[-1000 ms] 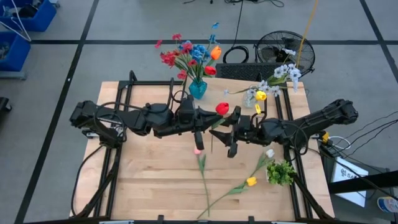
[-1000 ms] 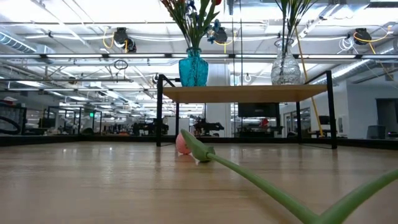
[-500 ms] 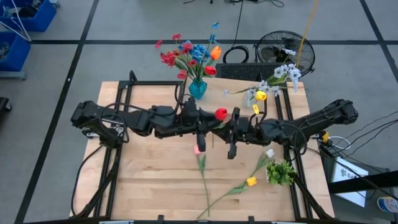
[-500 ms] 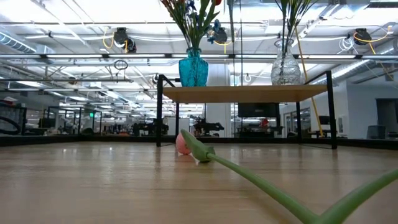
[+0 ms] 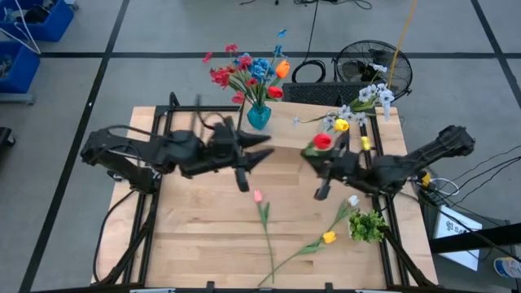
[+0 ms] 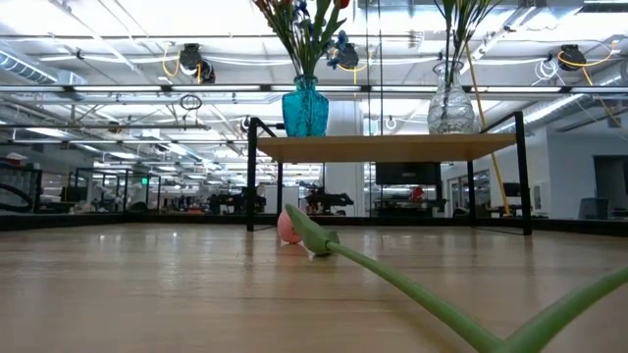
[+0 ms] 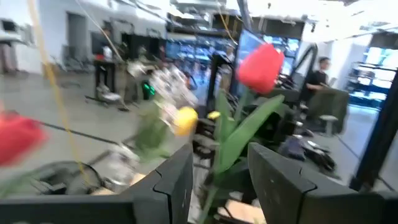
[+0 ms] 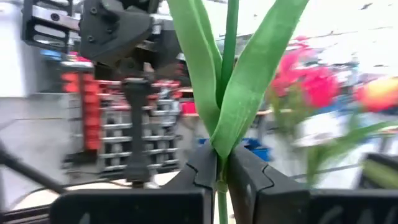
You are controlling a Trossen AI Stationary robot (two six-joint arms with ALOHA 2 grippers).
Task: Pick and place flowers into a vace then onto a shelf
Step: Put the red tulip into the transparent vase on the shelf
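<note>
Hovering over the table's middle, the left gripper (image 5: 259, 156) has its jaws apart and holds nothing. Beside it, the right gripper (image 8: 219, 174) pinches the stem of a red tulip (image 5: 322, 141), just before the shelf (image 6: 388, 147).

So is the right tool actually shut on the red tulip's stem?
Yes, shut. In the right wrist view the right tool has its fingers pinched around the red tulip stem, leaves rising above them.

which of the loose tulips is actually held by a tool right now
The red tulip: the right tool is shut on its stem, holding it above the table. The pink tulip and the yellow tulip lie flat on the tabletop, untouched.
</note>
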